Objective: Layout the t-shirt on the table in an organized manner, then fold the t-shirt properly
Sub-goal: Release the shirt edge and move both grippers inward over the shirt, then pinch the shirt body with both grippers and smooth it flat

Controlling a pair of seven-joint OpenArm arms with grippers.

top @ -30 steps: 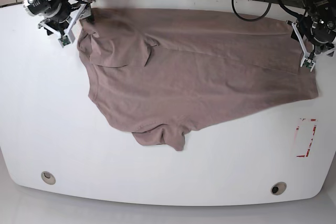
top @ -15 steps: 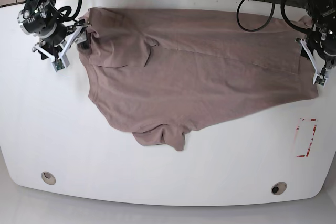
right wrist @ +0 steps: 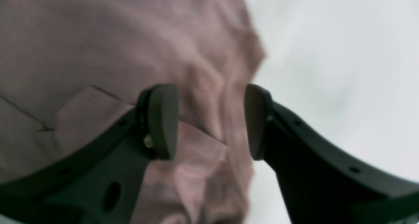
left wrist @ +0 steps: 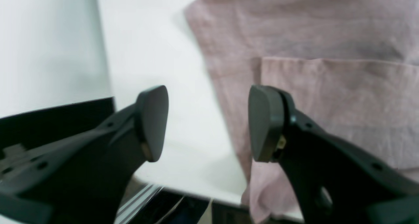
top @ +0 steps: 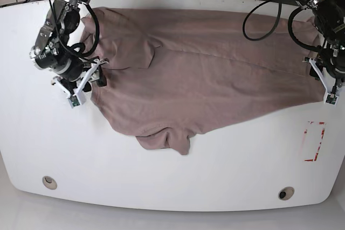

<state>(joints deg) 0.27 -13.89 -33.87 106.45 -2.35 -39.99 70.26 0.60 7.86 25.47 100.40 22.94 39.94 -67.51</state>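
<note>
The mauve-brown t-shirt (top: pixel 215 74) lies spread and wrinkled across the back half of the white table (top: pixel 161 181). One sleeve is folded over near the back left, and a bunched part points toward the front. My right gripper (top: pixel 86 87) is open at the shirt's left edge. In the right wrist view it (right wrist: pixel 209 119) straddles a wrinkled fold of the shirt (right wrist: pixel 98 47). My left gripper (top: pixel 328 91) is open at the shirt's right edge. In the left wrist view it (left wrist: pixel 209 122) sits over the shirt's (left wrist: pixel 327 70) hem edge and bare table (left wrist: pixel 157 47).
A red-white tape rectangle (top: pixel 314 141) lies at the front right. Two grommet holes (top: pixel 49 182) (top: pixel 285 193) sit near the front edge. Black cables (top: pixel 259 4) hang behind the table's back edge. The table's edge shows close under my left gripper (left wrist: pixel 196 191).
Both arms have moved from the shirt's back corners toward the front along its side edges. The shirt itself has barely shifted.
</note>
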